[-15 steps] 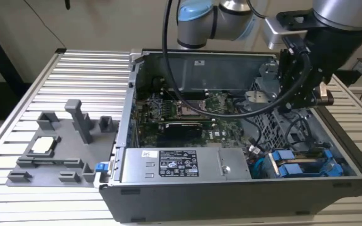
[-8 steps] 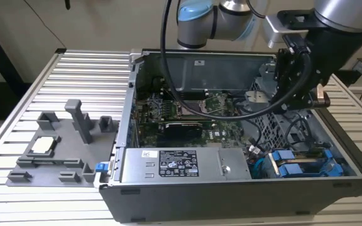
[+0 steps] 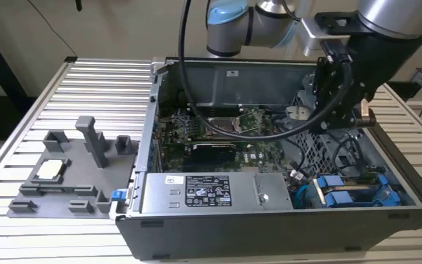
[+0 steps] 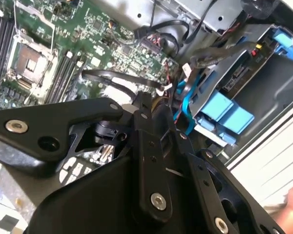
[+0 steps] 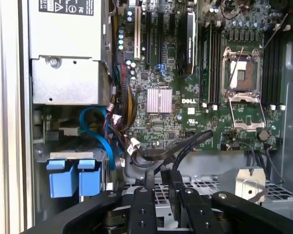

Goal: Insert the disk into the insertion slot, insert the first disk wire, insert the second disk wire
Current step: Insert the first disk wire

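One black wire (image 5: 193, 143) runs right into the tip of the end effector (image 5: 161, 174). Its fingers (image 5: 148, 181) are drawn nearly together, and as far as the first wrist view shows they are not pinching the wire's end. Just beyond the fingertips lies the green motherboard (image 5: 185, 97). Off to one side of the end effector and clear of it, the disk (image 4: 240, 73) is already in the insertion slot (image 4: 219, 80). Just a narrow strip of it shows above the bay. Its long axis runs along the slot's grey side wall, and one short end points back toward the end effector. Two blue fittings (image 5: 71, 179) sit at the slot's mouth, and a blue wire (image 5: 100, 131) curls between them and the end effector. Past the slot is the grey power supply (image 5: 66, 48). The case (image 3: 270, 236) rests on the slatted desk (image 3: 101, 93).
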